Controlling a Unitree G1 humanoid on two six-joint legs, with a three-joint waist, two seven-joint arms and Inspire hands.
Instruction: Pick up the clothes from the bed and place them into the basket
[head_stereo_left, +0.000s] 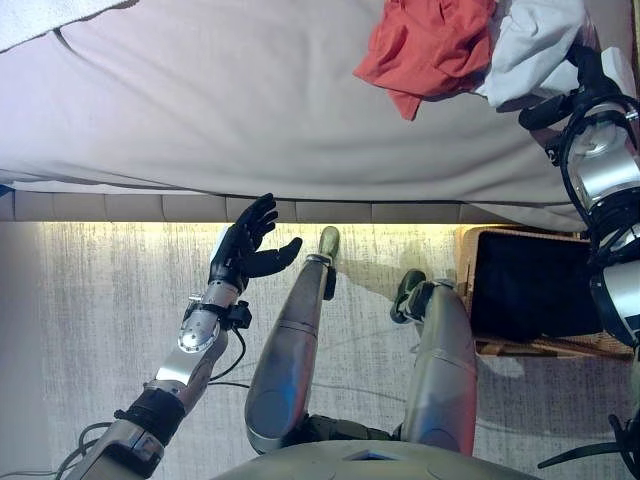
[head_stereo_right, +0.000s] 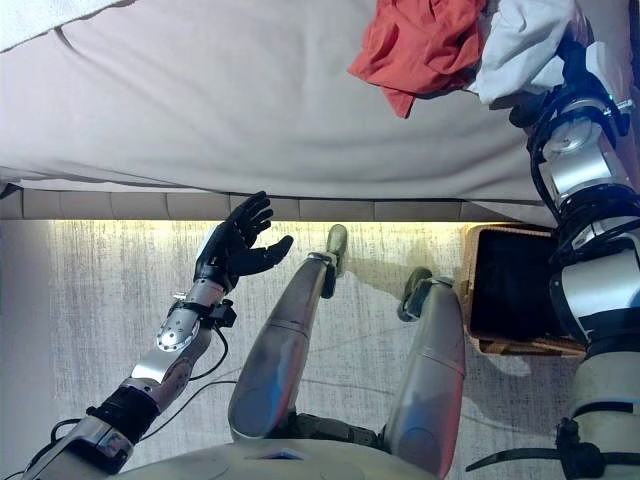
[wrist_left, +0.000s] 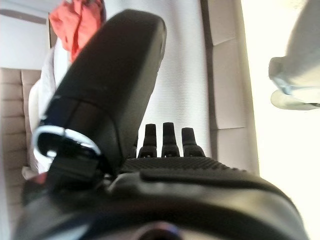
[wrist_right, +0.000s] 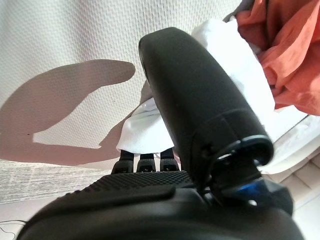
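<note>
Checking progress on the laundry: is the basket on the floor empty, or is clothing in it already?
Empty as far as shown: the basket shows only a dark inside, while the red garment and white garment lie on the bed.

Both eye views are evenly lit and sharp. A warm yellow glow strip runs along the base of the bed onto the rug. In the left wrist view the floor side is blown out to near white, and the left hand is close and soft. In the right wrist view the right hand casts a hard-edged shadow on the bedsheet.
</note>
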